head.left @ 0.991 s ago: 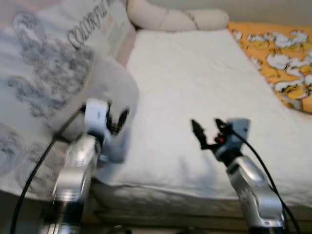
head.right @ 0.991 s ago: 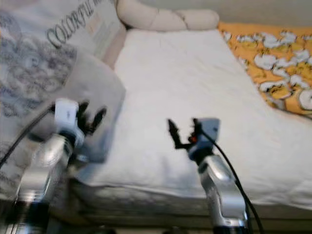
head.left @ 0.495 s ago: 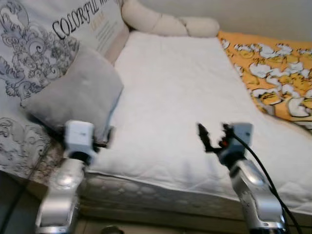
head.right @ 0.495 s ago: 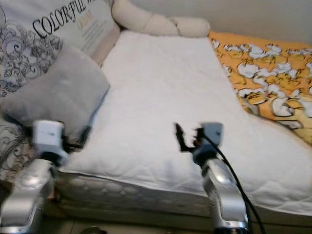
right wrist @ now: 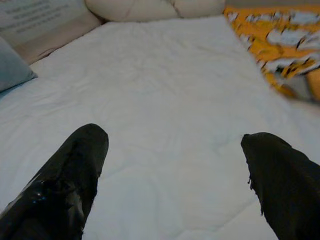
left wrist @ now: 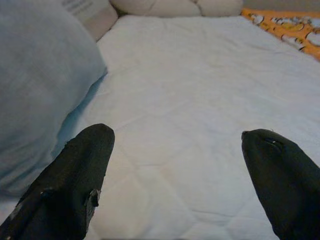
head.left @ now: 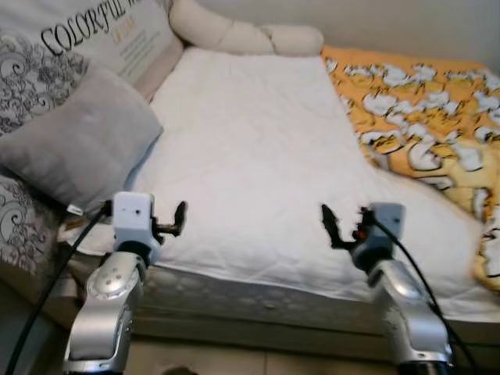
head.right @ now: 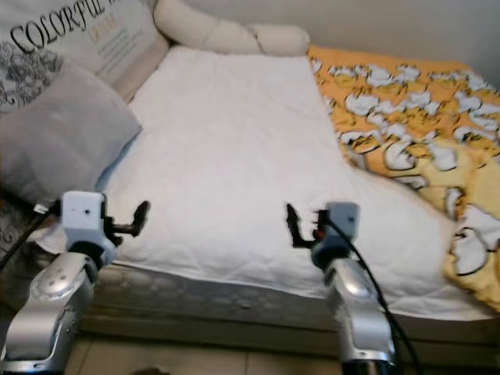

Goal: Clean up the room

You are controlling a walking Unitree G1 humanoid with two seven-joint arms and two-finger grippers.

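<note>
Your left gripper [left wrist: 175,165] and right gripper [right wrist: 172,165] both hang spread wide and empty, touching nothing, just over the near edge of the white mattress pad [head.left: 258,148]. That looks like a ready stance facing the bed before any grasp. The grey pillow [head.left: 74,144] leans at the pad's left edge against the printed cushion [head.left: 47,55]. The orange patterned blanket [head.left: 414,117] lies bunched along the right edge, probably the thing to straighten.

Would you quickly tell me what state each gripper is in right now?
Left gripper: open, holding nothing, over the white mattress.
Right gripper: open, holding nothing.
</note>
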